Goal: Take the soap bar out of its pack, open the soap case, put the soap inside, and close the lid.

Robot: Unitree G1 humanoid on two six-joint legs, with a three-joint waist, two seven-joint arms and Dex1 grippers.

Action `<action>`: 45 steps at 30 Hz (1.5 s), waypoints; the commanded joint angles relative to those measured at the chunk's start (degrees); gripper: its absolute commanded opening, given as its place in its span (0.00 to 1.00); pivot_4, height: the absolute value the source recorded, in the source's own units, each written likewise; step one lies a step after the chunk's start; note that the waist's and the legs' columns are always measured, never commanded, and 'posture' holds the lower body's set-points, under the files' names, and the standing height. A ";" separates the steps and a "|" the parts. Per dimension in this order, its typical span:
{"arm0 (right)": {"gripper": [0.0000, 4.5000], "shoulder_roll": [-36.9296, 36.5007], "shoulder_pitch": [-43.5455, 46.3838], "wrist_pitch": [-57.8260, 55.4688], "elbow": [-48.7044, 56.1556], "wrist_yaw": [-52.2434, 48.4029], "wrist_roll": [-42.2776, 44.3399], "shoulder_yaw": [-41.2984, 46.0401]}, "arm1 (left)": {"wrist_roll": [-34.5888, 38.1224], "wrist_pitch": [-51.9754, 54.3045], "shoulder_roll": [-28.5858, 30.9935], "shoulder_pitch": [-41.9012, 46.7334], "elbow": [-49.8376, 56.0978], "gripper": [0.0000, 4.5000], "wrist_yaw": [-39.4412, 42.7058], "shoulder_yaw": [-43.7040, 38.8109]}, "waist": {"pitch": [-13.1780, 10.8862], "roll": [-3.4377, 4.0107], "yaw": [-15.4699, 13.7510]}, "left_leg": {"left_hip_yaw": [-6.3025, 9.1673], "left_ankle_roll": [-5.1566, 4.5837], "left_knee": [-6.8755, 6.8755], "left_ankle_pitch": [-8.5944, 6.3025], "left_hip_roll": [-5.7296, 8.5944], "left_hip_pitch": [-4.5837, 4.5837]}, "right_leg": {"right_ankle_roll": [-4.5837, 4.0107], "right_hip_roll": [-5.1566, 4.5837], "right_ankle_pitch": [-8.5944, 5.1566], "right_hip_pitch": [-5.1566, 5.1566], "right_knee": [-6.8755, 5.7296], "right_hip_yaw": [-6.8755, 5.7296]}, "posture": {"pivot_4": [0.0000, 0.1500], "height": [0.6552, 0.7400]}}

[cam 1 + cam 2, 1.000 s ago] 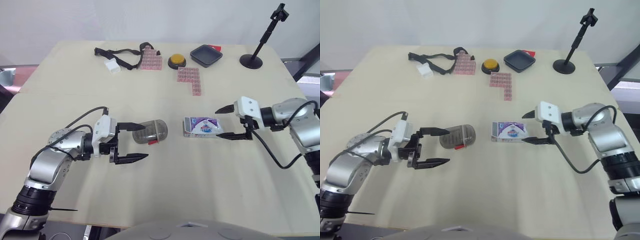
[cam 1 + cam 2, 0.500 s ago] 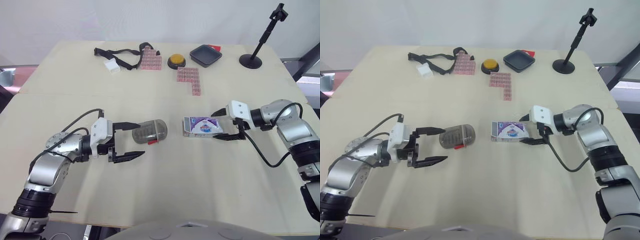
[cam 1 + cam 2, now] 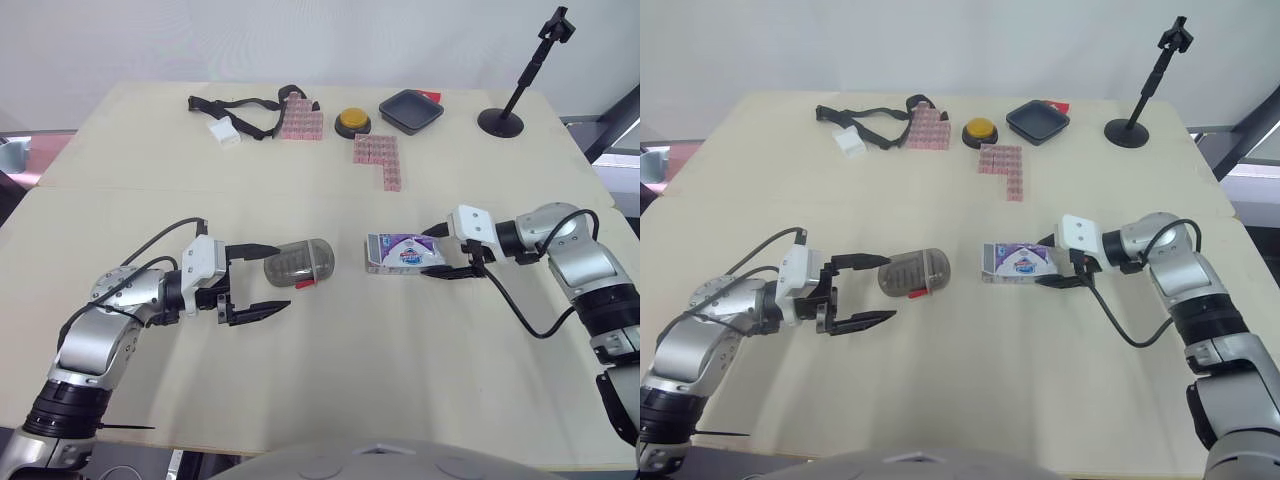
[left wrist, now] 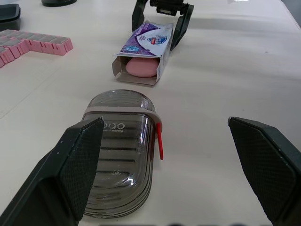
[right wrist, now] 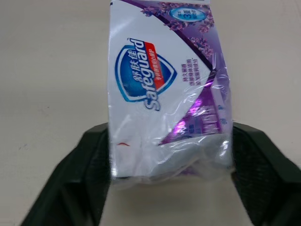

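Since the earlier frame the right arm has drawn in toward the soap pack, while the left arm has eased back a little, away from it. Farthest to the pack's left, the left gripper hovers wide open, holding nothing. One finger lies alongside the soap case and the other stands off on its near side. The single clear case lies flat with the lid closed, near the pack's open mouth but apart from it. One pink soap bar sits just inside that mouth. At the pack's crumpled right end, the right gripper is spread to the pack's width with a finger on each flank. They seem just to touch the wrapper, though whether they press it is hard to judge. The step in hand looks like the first, getting the bar out. The next move probably calls for pinching that end and tipping or shaking the bar out through the mouth. Beyond the pack lie two clusters of pink blocks, one yellow button, one black tray and one stand.
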State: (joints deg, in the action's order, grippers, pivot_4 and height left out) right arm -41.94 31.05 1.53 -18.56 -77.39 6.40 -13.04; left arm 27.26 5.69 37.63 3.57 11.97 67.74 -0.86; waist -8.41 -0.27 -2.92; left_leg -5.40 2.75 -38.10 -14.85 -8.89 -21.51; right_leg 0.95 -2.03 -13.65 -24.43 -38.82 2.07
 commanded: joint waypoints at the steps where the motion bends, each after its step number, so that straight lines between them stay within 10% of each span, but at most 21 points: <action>1: 0.50 -0.20 -0.82 0.62 2.20 0.70 0.46 1.40 | 0.75 -0.24 0.17 -0.34 1.78 1.00 -0.36 -0.92 | 0.00 0.00 0.02 | 0.00 0.00 0.00 0.00 0.00 0.00 | 0.00 0.00 0.00 0.00 -0.01 0.00 | 1.00 0.87; 3: 0.38 -0.42 -1.56 0.46 2.68 0.95 0.31 1.40 | 0.76 -0.20 0.16 -0.55 1.91 1.00 -0.55 -0.95 | 0.01 0.00 0.09 | 0.00 0.00 -0.01 0.00 -0.02 0.02 | 0.00 0.01 0.00 0.00 -0.03 0.00 | 1.00 0.87; 45: 0.38 -17.31 -8.29 -9.09 17.52 1.82 -2.62 5.67 | 0.09 0.17 0.86 -0.11 0.61 1.00 0.14 -0.40 | 0.03 0.00 -0.08 | -0.02 0.02 -0.03 0.01 -0.07 0.02 | -0.03 0.02 -0.02 0.00 -0.05 -0.03 | 1.00 0.87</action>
State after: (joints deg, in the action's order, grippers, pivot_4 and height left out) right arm -57.59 23.03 -7.87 -0.83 -75.85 3.69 -9.69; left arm 27.21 5.91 37.85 3.02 12.00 67.65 -1.00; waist -8.38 -0.26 -2.99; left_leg -5.42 2.77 -38.13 -14.84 -8.96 -21.49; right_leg 0.92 -2.01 -13.67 -24.43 -38.87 2.04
